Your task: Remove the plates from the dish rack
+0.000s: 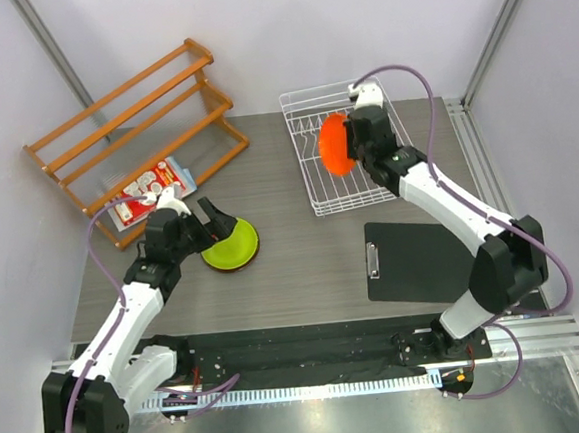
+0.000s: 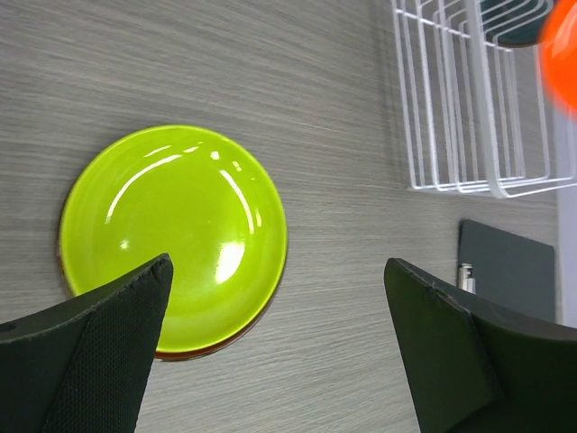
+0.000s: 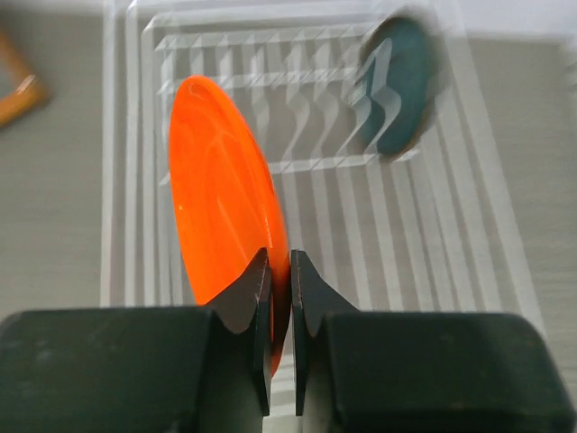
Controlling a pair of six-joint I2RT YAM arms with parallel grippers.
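1. The orange plate (image 3: 225, 198) stands on its edge. My right gripper (image 3: 279, 298) pinches its near rim tight, so it can slide in between the prongs.
2. The dish rack (image 3: 315, 162) is just past those fingertips. The teal plate (image 3: 406, 86) waits farther back in it (a bit blurry).
3. My left gripper (image 2: 278, 263) is spread wide and holds nothing. Right below it, the green plate (image 2: 171, 234) lies stacked on the dark red plate (image 2: 185, 354).

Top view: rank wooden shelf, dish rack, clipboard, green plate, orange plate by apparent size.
1. wooden shelf
2. dish rack
3. clipboard
4. green plate
The orange plate is tilted nearly edge-on, so it's unsure against the green one.
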